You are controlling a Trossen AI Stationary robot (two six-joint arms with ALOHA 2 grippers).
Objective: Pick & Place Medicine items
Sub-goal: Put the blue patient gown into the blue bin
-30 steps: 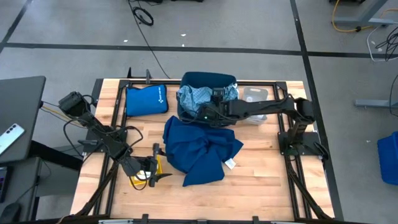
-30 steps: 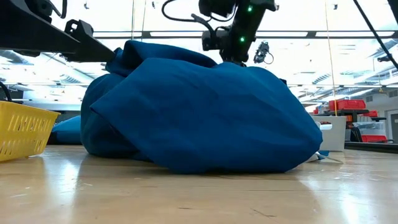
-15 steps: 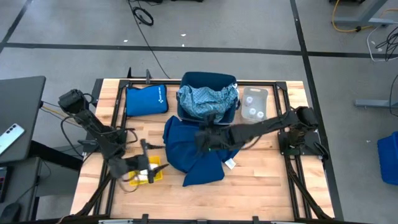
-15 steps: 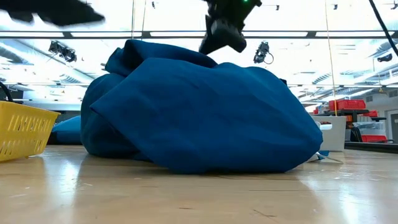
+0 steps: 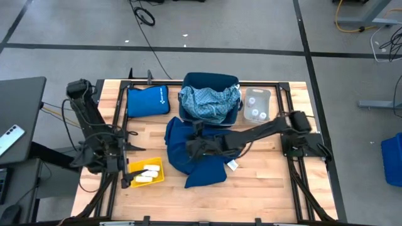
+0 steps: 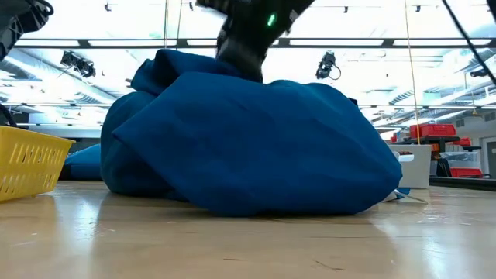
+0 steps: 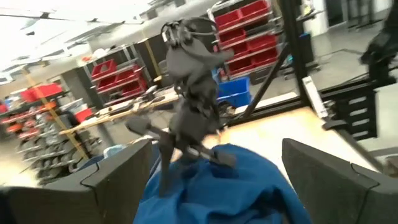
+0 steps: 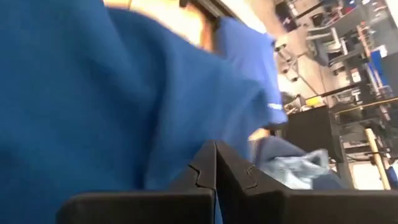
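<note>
**Right pincer shut over the blue cloth, packs already in the tray**

Right gripper [image 5: 190, 147] first, from the high view: it's reached across the table and sits low over the crumpled blue cloth [image 5: 207, 157], near the cloth's left edge. The left gripper [image 5: 119, 164] hangs at the table's left side, just beside the yellow tray [image 5: 133, 182]. Three cream-white medicine packs [image 5: 146, 173] lie in that tray, long axes running roughly across the table. Farther back, small round bottles [image 5: 257, 112] sit in a clear container [image 5: 248, 94] well to the right of where the right gripper works, beside the blue bin [image 5: 210, 80] of pale cloth. The flat blue pouch [image 5: 147, 100] lies at back left.

Low view: the cloth heap [image 6: 248, 139] fills the middle, an arm dipping behind its crest; tray wall [image 6: 31, 163] at the left.

Left wrist view: fingers [image 7: 118, 180] stand wide apart, nothing between them, looking over the cloth at the other arm.

Right wrist view: fingers [image 8: 186, 186] pressed together, tips meeting, blue fabric right against them; whether a fold is pinched, I can't tell.

My read: the bottles are the right arm's job, lying back toward its own base.
</note>
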